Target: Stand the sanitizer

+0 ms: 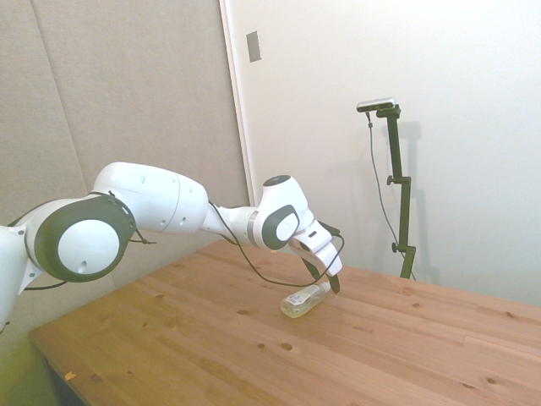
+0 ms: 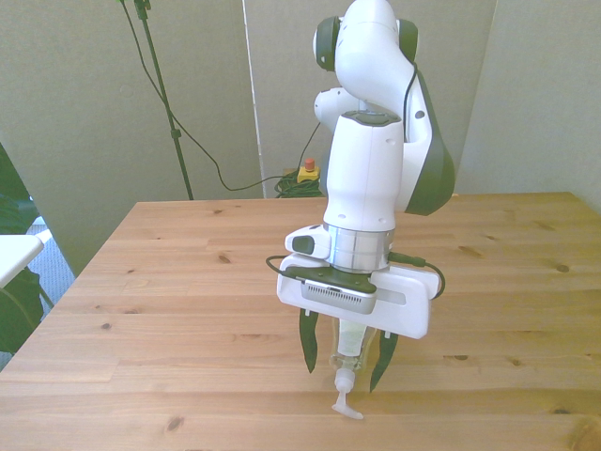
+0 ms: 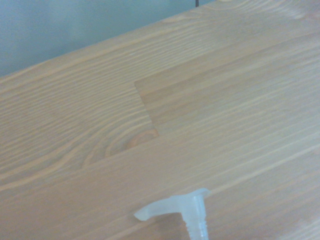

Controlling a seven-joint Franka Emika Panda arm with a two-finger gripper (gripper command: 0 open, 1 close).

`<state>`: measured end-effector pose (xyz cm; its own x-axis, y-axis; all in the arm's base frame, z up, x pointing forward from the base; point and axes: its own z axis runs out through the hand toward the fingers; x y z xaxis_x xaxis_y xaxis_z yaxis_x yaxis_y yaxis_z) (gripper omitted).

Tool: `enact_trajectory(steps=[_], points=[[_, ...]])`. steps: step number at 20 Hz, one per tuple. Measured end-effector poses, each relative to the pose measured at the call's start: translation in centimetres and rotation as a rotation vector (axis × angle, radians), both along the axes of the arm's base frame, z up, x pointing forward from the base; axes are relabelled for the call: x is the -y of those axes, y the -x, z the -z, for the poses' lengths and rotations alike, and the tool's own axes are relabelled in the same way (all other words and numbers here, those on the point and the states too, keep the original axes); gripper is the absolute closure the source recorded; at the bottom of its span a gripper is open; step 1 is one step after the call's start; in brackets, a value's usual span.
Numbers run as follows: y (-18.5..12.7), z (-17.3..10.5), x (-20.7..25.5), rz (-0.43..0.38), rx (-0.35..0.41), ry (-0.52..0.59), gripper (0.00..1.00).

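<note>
Wooden table [image 2: 188, 282] — grey-panelled walls [image 1: 127, 85]

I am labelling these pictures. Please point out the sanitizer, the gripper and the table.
sanitizer [image 1: 304, 301], side view, on its clear body.
gripper [image 2: 346, 366], front view, midway between its fingertips.
table [image 2: 188, 282], front view, on bare wood.

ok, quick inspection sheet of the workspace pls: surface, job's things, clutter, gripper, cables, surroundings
Surface: wooden table, knotty planks, no spills seen.
Job's things: sanitizer lying on its side, not upright; its pump top points toward the front camera.
Clutter: nothing seen on the table.
Grippers: gripper lowered over the sanitizer, fingers open, one on either side of the bottle; contact cannot be told.
Cables: black cable looping along the arm to the wrist; cable coil with a red-and-yellow button box just beyond the table.
Surroundings: grey panel and white wall; plant leaves at the front view's left.
</note>
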<state>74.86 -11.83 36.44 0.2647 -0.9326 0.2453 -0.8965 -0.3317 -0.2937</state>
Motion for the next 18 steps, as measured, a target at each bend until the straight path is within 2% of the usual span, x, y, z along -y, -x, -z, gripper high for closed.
enact_trajectory(steps=[2, 3, 13, 18], points=[[-0.4, 0.5, 0.1, 0.002, -0.006, 0.002, 0.00], [-0.6, 0.6, 0.2, 0.003, -0.009, 0.002, 1.00], [-0.9, 1.2, 0.5, 0.012, -0.069, -0.016, 1.00], [-1.0, 1.1, 1.5, 0.027, -0.074, -0.023, 1.00]])
